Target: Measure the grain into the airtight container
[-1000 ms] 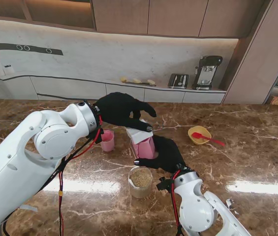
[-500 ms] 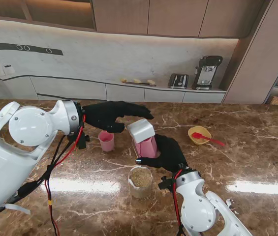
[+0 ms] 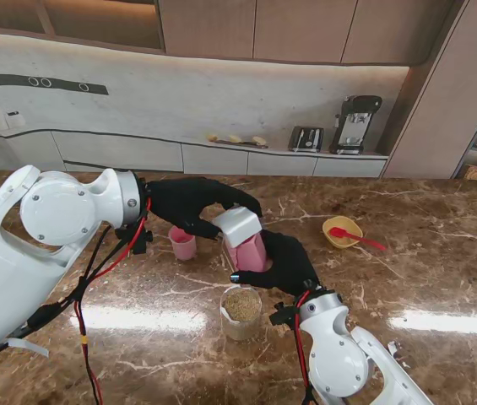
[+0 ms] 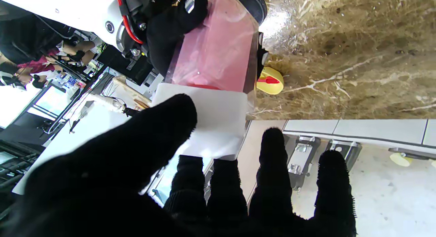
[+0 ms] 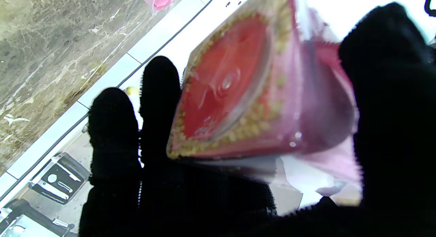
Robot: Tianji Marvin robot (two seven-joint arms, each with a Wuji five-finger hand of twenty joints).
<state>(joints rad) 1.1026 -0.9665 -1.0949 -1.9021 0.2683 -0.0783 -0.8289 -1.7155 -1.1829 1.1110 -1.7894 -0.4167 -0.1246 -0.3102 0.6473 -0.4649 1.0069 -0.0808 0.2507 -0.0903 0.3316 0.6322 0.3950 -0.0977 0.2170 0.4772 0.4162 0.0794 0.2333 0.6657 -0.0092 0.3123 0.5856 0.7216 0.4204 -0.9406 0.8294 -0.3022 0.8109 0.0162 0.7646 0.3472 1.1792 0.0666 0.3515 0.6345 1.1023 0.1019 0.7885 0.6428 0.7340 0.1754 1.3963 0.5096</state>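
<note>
Stand view: two hands, one airtight container, two cups

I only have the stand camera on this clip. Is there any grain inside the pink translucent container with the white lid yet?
Observer: Yes. The right wrist view shows yellowish grains ringing a red disc inside the pink translucent container, which the right robot hand holds.
Operator: And the other arm?
Observer: In the left wrist view, the thumb of the left robot hand lies across the white lid, with two fingers curled at the lid's edge. I cannot confirm a firm grip.
</note>
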